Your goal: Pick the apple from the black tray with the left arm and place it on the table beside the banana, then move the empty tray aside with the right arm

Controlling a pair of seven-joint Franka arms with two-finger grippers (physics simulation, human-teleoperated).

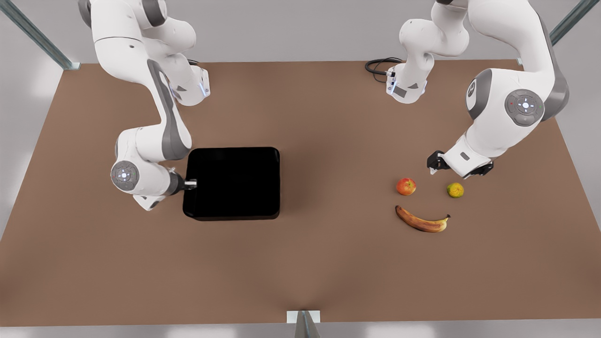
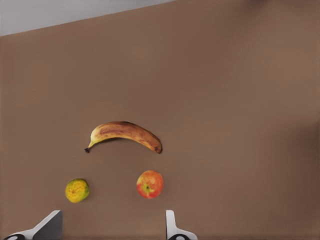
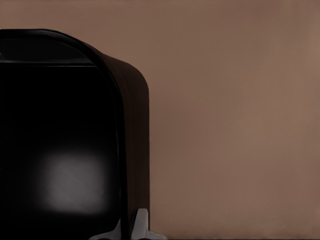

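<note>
The apple point(image 1: 406, 186) point(image 2: 150, 184) rests on the table point(image 1: 328, 263), just behind the banana point(image 1: 422, 221) point(image 2: 125, 134). My left gripper point(image 1: 459, 171) point(image 2: 112, 232) hovers open above and behind the fruits on the front view's right, holding nothing. The black tray point(image 1: 232, 183) point(image 3: 75, 125) sits empty at the front view's left centre. At the tray's left wall, my right gripper point(image 1: 190, 184) point(image 3: 127, 231) is shut on the rim, one finger inside and one outside.
A small yellow-green fruit point(image 1: 455, 190) point(image 2: 77, 190) lies to the right of the apple. A black cable point(image 1: 378, 65) coils at the table's back edge. Metal frame posts point(image 1: 33, 33) stand at the back corners, and a bracket point(image 1: 304, 317) is at the front edge.
</note>
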